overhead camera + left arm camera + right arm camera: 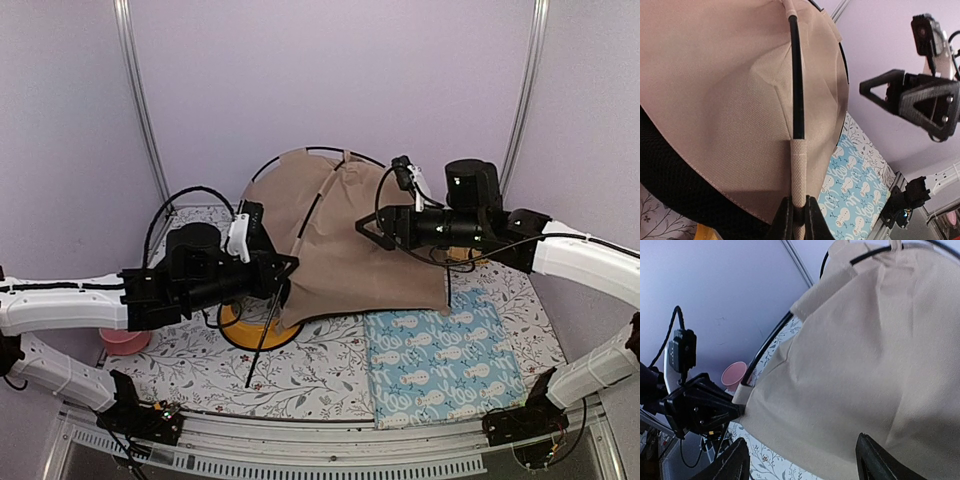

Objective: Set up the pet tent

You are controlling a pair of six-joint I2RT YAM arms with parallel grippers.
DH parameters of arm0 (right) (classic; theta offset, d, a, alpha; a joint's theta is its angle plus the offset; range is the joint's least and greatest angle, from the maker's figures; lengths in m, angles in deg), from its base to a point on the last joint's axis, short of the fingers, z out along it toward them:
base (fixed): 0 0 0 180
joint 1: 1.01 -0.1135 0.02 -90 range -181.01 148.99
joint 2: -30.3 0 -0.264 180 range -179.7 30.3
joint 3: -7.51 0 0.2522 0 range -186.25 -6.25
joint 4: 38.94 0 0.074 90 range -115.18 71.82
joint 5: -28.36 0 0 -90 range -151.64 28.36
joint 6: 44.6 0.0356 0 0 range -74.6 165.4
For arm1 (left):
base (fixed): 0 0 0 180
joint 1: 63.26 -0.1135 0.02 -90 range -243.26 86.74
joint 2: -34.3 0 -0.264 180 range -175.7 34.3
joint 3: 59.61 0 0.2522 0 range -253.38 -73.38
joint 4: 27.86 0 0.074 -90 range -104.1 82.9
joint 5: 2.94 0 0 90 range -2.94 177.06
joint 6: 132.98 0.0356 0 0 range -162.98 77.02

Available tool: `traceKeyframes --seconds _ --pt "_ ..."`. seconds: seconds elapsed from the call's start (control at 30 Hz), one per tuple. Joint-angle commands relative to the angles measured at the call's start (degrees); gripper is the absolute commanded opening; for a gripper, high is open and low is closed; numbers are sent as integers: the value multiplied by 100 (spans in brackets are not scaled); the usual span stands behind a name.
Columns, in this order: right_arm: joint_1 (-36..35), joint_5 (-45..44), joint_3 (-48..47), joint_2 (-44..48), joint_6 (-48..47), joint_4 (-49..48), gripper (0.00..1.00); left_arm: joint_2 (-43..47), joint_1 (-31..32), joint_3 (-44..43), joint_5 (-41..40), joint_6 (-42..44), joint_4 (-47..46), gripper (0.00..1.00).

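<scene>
Centrally on the floral-patterned desk [320,370], toward its far side, stands the large beige fabric pet tent [345,245]. It is only half raised, its cloth hanging in loose folds from thin black poles [797,75] that arch and cross over its top. One pole end juts out below the tent's lower left corner and slants down toward the near edge of the desk. Along the tent's lower rim, the left wrist view shows black mesh lining [670,170] under the beige cloth.

The left gripper [287,268] is at the tent's lower left edge. Its fingers [786,220] are pressed onto a beige woven sleeve [798,170] that covers the pole there, and the bare black pole runs up out of the sleeve along the tent's face. The right gripper [372,228] is at the tent's upper right side with its fingers [735,462] spread wide. Beige cloth fills the space ahead of them, and whether either finger touches it cannot be told.

Just in front of the tent's right half lies a flat light blue patterned mat [440,365], its far edge meeting the tent's hem. A yellow oval tray [250,335] pokes out from under the tent's left front corner, below the left gripper. Well to the left of the tent, a pink cup [125,342] sits at the desk's edge.
</scene>
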Motion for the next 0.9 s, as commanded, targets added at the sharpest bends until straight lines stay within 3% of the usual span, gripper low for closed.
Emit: traceKeyframes --seconds 0.0,0.4,0.63,0.87 --pt "-509 310 720 274 917 -1275 74 -126 58 -267 -306 -311 -537 0" --pt "-1968 -41 1418 -391 1566 -2640 75 -664 79 -729 -368 -508 -1272 0" --pt "-2285 -32 1353 -760 1651 -2671 73 -881 93 -798 -535 -361 -1564 0" --pt "-2357 -110 1307 -1114 1724 -2670 64 -1137 89 -1136 -517 -19 -1590 0"
